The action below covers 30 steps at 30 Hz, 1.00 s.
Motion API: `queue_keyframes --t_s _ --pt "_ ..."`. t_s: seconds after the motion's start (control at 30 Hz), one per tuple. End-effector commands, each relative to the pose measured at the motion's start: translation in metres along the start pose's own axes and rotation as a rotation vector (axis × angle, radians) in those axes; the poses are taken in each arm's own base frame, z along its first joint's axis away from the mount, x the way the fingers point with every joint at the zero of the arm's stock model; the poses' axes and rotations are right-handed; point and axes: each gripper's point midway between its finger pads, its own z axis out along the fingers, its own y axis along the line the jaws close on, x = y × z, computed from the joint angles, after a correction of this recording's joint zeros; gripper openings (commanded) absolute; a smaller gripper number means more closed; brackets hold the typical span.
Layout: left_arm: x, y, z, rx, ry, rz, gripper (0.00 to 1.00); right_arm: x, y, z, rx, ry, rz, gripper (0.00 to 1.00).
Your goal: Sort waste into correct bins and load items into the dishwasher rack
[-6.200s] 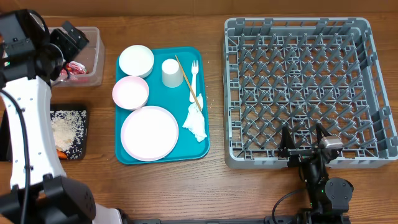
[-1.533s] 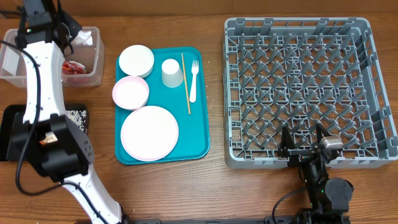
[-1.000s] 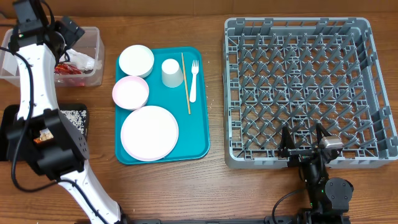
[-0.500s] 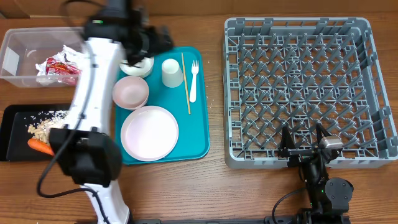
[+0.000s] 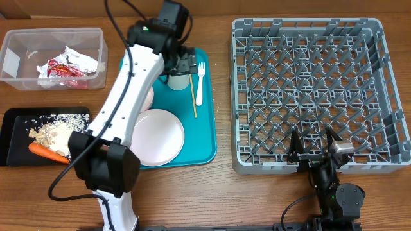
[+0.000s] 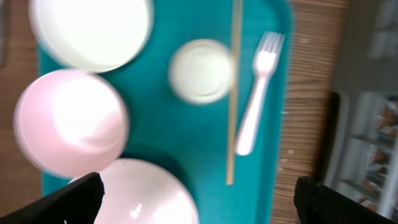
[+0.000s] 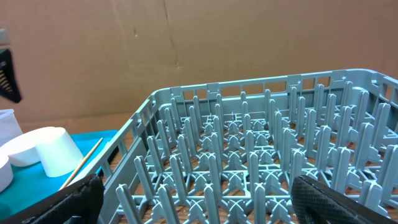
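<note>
Overhead view showed the left claw (image 5: 183,64) above the teal tray (image 5: 209,138), with the cup (image 5: 174,82) almost directly beneath it. Left wrist view, though blurred, recorded its jaws spread wide with nothing held. In that view the cup (image 6: 200,70) lay just ahead of the claw, centred between the jaws. The stick (image 6: 233,93) and fork (image 6: 255,106) lay just beside the cup, toward the rack-side jaw. Their long axes ran fore-and-aft, square to the closing line. The right claw (image 5: 313,149), likewise spread and empty, sat at the near wall of the rack (image 5: 239,96), well apart from the tray. Assessment: the left arm was the nearer, and a short advance and descent would put the cup between its jaws.
</note>
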Motion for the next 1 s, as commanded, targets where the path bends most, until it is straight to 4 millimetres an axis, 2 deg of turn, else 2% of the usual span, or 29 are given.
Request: queue_keyframes --t_s 0.0,0.13,0.3,0.57,0.77,0.9,0.97 --pt "-0.009 0.038 0.001 -0.088 -0.009 -0.103 1.00 0.002 -0.003 0.000 0.013 -0.004 -0.006 1.00" --pt "-0.002 0.059 0.001 -0.126 0.041 -0.130 1.00 0.002 -0.003 0.000 0.013 -0.004 -0.006 1.00" --pt "0.007 0.070 0.000 -0.161 0.084 -0.109 1.00 0.002 -0.003 0.000 0.013 -0.005 -0.006 1.00" --pt "0.024 0.073 -0.004 -0.187 0.151 -0.112 1.00 0.002 -0.003 0.000 0.013 -0.004 -0.006 1.00" --pt "0.034 0.085 -0.008 -0.262 0.179 -0.087 1.00 0.002 -0.003 0.000 0.013 -0.004 -0.007 1.00" --pt "0.035 0.086 -0.007 -0.258 0.184 -0.088 1.00 0.002 -0.003 0.000 0.013 -0.004 -0.007 1.00" --pt "0.037 0.079 -0.006 -0.229 0.197 -0.067 1.00 0.002 -0.003 0.000 0.013 -0.004 -0.007 1.00"
